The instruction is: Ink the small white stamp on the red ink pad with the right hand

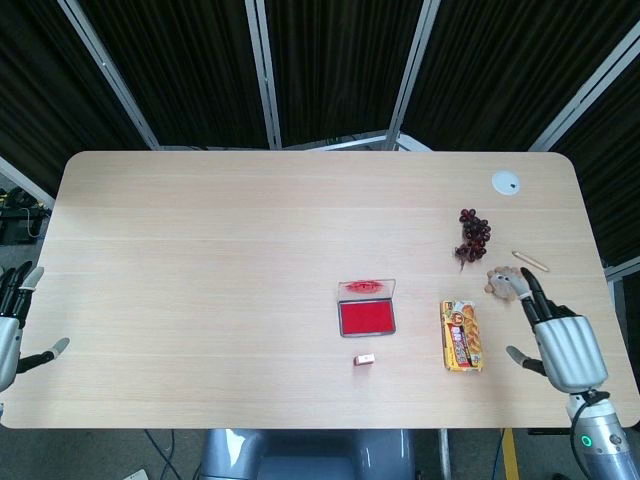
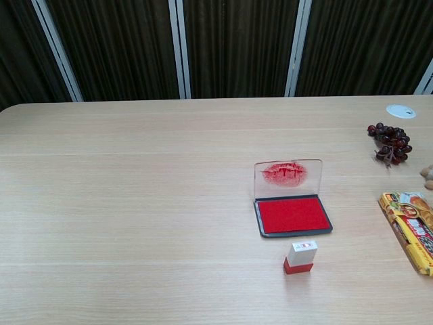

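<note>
I see the small white stamp (image 2: pixel 301 256) standing upright on its red base, near the front edge of the desk (image 1: pixel 200 260). It sits just in front of the red ink pad (image 2: pixel 292 214), close to it but not touching. The pad's case lies open, its clear lid (image 2: pixel 288 177) raised at the back and smeared with red ink on the inside.

To the right of the pad lies a yellow snack packet (image 1: pixel 461 335), lengthwise toward me. Beyond it sit a small brown plush toy (image 1: pixel 503 282), a bunch of dark grapes (image 1: pixel 473 232) and a thin wooden stick (image 1: pixel 531 261). A white round cap (image 1: pixel 505 182) is set in the desk's far right corner.

My right hand (image 1: pixel 560 340) hovers over the desk's right edge, beside the packet and well apart from the stamp; its fingers (image 1: pixel 532 290) are apart, pointing away from me, and hold nothing. My left hand (image 1: pixel 12 330) hangs off the left edge (only partly in the head view), fingers apart and empty.
</note>
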`<state>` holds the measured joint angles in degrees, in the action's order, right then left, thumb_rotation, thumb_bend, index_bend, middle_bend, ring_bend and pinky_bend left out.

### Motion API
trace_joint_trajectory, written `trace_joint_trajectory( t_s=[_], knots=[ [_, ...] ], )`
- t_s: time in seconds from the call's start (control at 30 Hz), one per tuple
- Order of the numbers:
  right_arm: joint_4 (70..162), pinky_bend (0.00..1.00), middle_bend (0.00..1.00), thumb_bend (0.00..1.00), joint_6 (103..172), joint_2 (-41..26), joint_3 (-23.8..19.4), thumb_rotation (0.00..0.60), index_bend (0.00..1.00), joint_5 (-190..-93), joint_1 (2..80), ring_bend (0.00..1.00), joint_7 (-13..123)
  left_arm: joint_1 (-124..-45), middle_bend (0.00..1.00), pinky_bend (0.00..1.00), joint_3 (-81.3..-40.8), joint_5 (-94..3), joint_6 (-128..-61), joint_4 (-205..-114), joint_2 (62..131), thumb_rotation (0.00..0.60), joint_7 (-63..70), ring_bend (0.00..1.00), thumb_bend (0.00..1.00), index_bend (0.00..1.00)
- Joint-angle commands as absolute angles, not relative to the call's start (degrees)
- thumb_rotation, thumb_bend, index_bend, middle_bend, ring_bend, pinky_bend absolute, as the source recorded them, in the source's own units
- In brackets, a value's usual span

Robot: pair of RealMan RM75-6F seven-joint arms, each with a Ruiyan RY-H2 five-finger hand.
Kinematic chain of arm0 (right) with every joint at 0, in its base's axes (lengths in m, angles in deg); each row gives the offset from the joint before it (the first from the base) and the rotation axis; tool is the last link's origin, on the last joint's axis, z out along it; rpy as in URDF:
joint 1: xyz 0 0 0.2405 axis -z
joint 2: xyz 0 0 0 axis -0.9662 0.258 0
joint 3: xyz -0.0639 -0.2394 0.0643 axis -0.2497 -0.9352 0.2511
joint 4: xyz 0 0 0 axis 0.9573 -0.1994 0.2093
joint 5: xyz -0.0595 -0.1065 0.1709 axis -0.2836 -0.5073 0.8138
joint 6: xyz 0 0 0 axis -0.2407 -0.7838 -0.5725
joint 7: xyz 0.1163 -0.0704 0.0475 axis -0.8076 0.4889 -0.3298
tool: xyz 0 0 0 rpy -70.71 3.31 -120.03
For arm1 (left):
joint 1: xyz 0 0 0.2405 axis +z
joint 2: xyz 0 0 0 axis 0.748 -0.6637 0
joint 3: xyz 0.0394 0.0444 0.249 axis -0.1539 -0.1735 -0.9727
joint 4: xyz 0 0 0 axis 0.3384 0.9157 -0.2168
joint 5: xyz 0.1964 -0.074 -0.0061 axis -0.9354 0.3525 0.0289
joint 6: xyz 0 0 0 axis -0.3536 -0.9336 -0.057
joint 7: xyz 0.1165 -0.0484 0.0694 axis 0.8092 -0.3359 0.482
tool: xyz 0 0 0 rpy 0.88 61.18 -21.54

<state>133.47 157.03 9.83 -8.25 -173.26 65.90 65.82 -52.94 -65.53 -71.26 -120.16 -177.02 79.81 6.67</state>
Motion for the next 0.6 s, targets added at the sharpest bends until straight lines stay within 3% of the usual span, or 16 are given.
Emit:
trace_joint_trajectory(
  t_s=[0.03, 0.13, 0.37, 0.6],
  knots=[
    [139.46, 1.0, 0.02, 0.0, 143.09, 12.68, -10.45, 0.6, 0.0, -175.53, 58.18, 0.8, 66.35, -53.56, 0.0, 0.0, -65.05, -69.65, -118.6, -176.47, 80.77, 0.6, 8.5, 0.0, 0.0, 0.0],
    [142.79, 1.0, 0.1, 0.0, 134.87, 12.4, -10.45, 0.6, 0.0, -173.87, 53.75, 0.82, 67.18, -54.04, 0.0, 0.0, -64.53, -68.32, -117.69, -176.45, 81.64, 0.6, 10.37, 0.0, 0.0, 0.0],
    [143.01, 1.0, 0.26, 0.0, 130.0, 7.43, -10.83, 0.6, 0.21, -172.97, 50.46, 0.87, 70.28, -54.46, 0.0, 0.0, -64.27, -67.3, -116.83, -176.07, 82.45, 0.6, 12.11, 0.0, 0.0, 0.0],
    [141.22, 1.0, 0.33, 0.05, 127.71, 1.51, -10.12, 0.6, 0.28, -170.39, 48.22, 0.87, 76.1, -54.97, 0.0, 0.0, -63.89, -66.09, -115.7, -175.35, 82.89, 0.6, 12.29, 0.0, 0.0, 0.0]
  ],
)
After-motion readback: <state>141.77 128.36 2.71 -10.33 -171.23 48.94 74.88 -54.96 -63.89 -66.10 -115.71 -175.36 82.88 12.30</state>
